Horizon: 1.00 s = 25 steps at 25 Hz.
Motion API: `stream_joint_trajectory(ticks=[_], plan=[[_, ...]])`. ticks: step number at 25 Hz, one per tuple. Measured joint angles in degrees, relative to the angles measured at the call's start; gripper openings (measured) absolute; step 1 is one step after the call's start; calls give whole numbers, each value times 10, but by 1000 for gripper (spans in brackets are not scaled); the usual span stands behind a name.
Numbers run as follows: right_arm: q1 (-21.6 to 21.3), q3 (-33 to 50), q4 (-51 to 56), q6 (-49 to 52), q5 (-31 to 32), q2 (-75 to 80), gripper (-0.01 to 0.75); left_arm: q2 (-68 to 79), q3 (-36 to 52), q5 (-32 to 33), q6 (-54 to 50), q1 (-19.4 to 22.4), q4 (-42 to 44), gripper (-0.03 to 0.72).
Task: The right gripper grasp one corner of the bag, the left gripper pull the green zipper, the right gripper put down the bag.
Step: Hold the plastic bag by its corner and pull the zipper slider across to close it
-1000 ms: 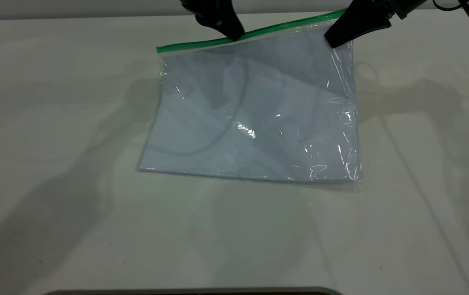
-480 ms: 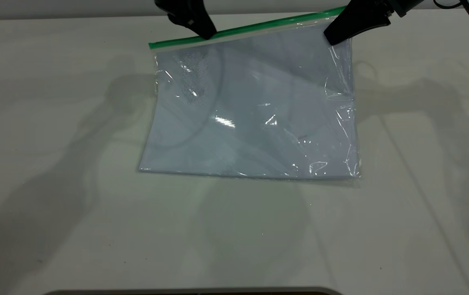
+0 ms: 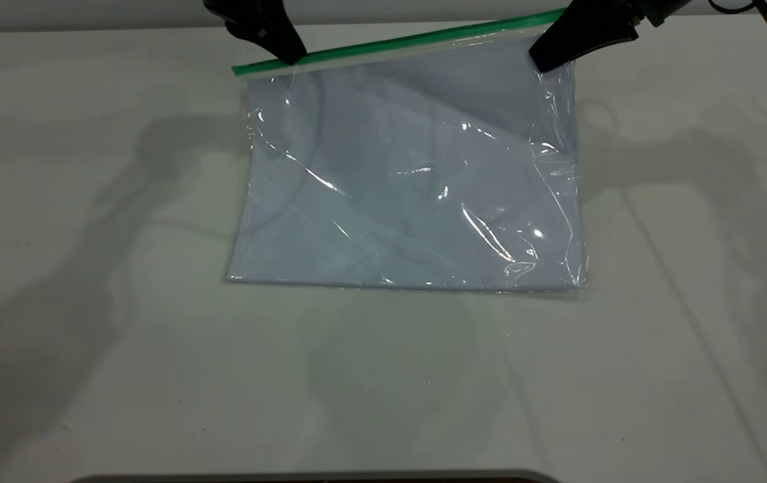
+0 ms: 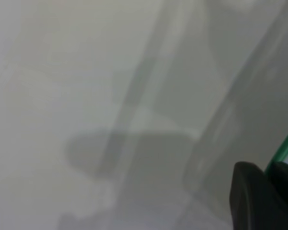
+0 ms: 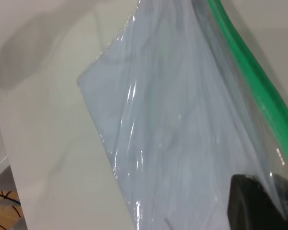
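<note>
At far table edge, my left gripper (image 3: pixel 287 55) pinched on green zipper (image 3: pixel 397 43), near strip's left end. Right gripper (image 3: pixel 543 62) clamps bag (image 3: pixel 417 181) corner, raised. Strip's long axis runs left-right between my jaws; remaining pull leftward, short.

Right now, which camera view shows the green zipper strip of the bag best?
The exterior view: the green zipper runs whole along the bag's raised far edge, between the left gripper and the right gripper. The right wrist view shows one stretch of it; the left wrist view only a sliver.
</note>
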Motion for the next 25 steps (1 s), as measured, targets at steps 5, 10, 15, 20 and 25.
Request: stream_joint_trajectory(ticks=[5, 10, 15, 20, 25], plan=[[0, 0, 0, 0, 0, 0, 34, 0, 1, 1, -1, 10, 3, 76], [0, 0, 0, 0, 0, 0, 34, 0, 1, 1, -1, 12, 8, 76], [-1, 0, -1, 0, 0, 0, 34, 0, 1, 1, -1, 13, 10, 76], [-2, 0, -1, 0, 0, 0, 34, 0, 1, 0, -7, 14, 27, 76], [-2, 0, -2, 0, 0, 0, 34, 0, 1, -1, -11, 14, 35, 80]])
